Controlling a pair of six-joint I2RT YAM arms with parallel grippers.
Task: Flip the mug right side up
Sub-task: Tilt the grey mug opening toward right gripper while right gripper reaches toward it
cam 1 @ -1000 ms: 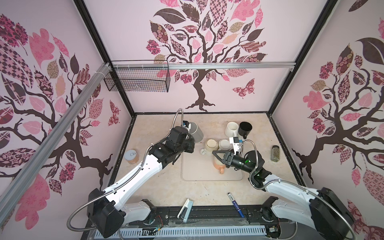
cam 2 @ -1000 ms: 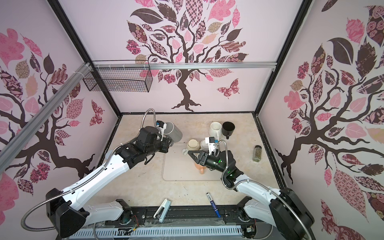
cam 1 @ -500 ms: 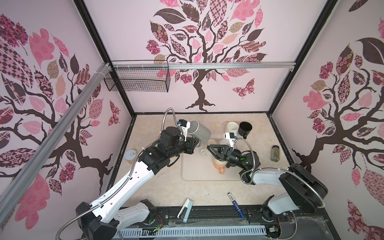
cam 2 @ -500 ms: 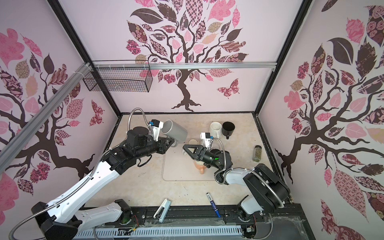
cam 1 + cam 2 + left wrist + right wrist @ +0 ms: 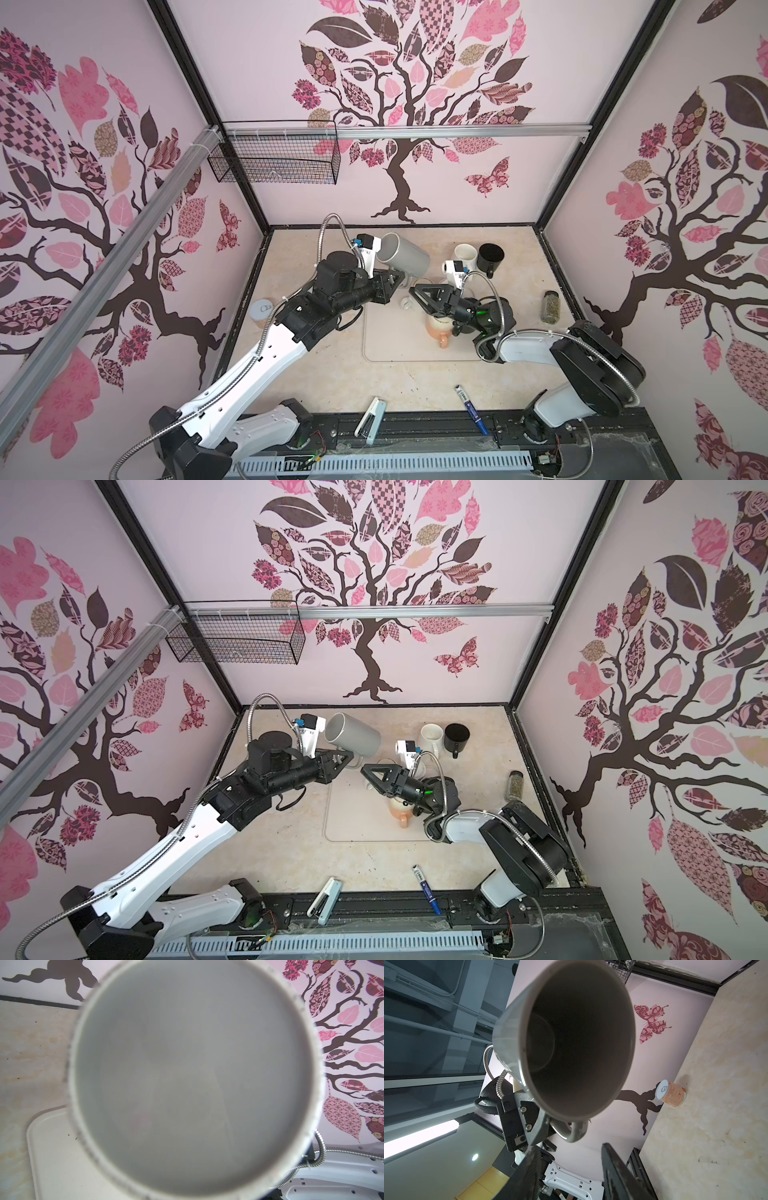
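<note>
I take the beige mat (image 5: 399,345) as reference. On it: peach mug (image 5: 439,334). Beyond its far edge: white mug (image 5: 465,254), black mug (image 5: 490,257) just beside. Right of it: spice jar (image 5: 551,306). Left: can (image 5: 262,313). Near side: blue pen (image 5: 469,409).

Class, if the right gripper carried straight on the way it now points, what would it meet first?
Probably the handle of the grey mug, held aloft by the left gripper; it sits just ahead of the right gripper, though depth is unclear.

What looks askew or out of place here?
The grey mug hangs sideways above the table, held by its handle in the left end effector, its mouth toward the right end effector. Nothing looks spilled or broken.
</note>
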